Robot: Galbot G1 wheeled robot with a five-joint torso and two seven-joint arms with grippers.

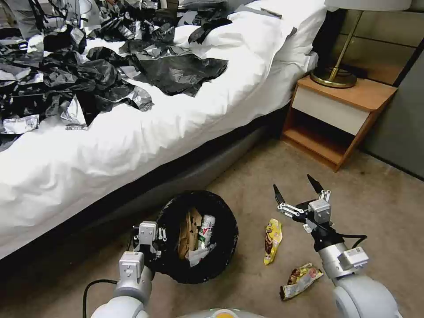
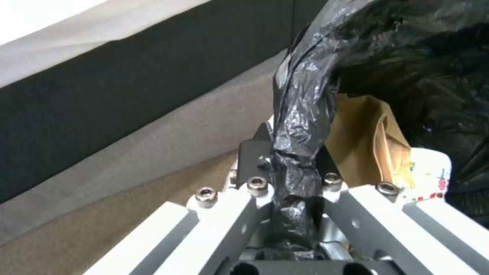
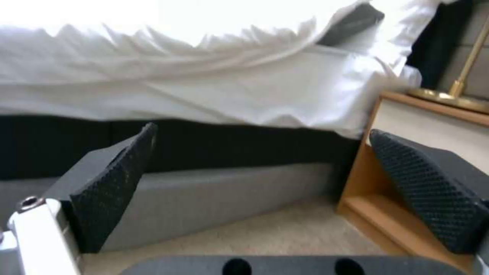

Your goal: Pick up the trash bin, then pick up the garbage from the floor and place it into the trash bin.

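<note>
Beige carpet (image 1: pixel 265 176) is seen beside a white-sheeted bed (image 1: pixel 185 119). At lower centre, the small round trash bin lined with a crinkly black bag (image 1: pixel 221 256) is held at its rim by the left gripper (image 1: pixel 152 240), fingers clamped on the bag. At lower right, the right gripper (image 1: pixel 298 192) is held above the floor, fingers spread wide, near a yellow snack wrapper (image 1: pixel 272 240) and a foil wrapper (image 1: pixel 301 280).
</note>
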